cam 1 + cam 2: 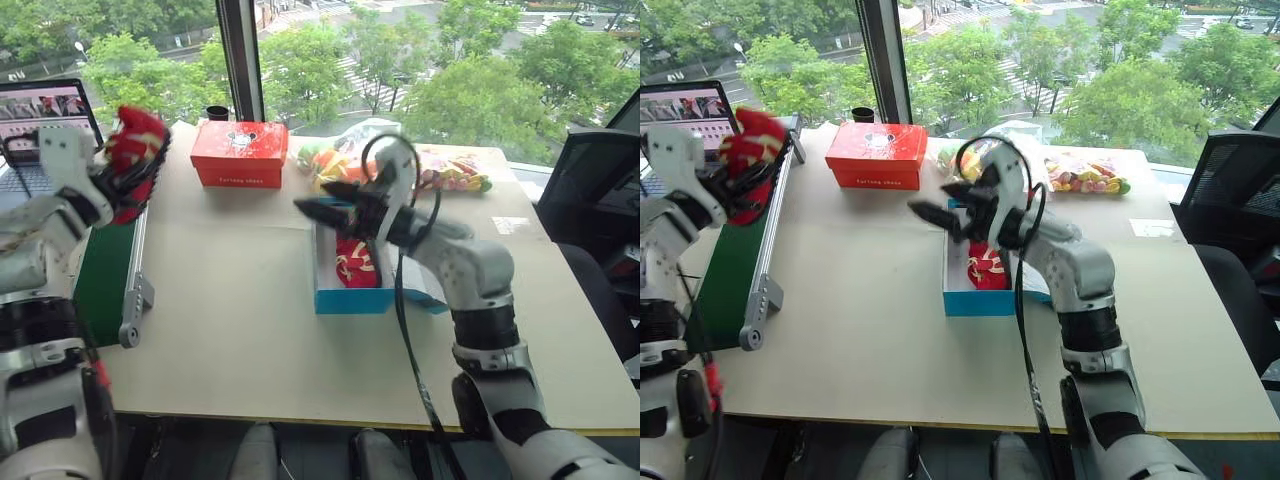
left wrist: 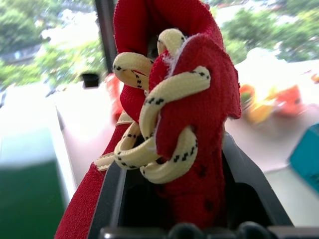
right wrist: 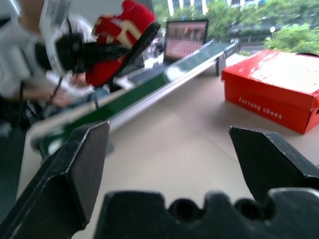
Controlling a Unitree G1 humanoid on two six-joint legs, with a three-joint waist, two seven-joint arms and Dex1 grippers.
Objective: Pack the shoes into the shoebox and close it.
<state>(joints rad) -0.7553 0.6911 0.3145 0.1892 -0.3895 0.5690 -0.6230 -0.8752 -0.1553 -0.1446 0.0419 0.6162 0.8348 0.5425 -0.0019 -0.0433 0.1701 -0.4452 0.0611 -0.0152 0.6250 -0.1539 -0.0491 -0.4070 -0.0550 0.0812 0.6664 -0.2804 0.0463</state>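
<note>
Left end effector point(image 1: 140, 165) clamping red shoe point(image 1: 135, 140) (cream laces), right end effector point(image 1: 325, 200) spread wide

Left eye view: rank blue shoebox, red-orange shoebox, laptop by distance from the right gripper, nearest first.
1. Blue shoebox: directly below and behind the right gripper, mid-table.
2. Red-orange shoebox: toward the table's far edge, left of the gripper.
3. Laptop: far left, beyond the green conveyor.

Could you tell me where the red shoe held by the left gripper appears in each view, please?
Left eye view: red shoe, far left, above the green conveyor.
Right eye view, far left again.
Left wrist view, close up between the fingers.
Right wrist view, upper left.
Shared landmark: red-orange shoebox, at the table's far side.
</note>
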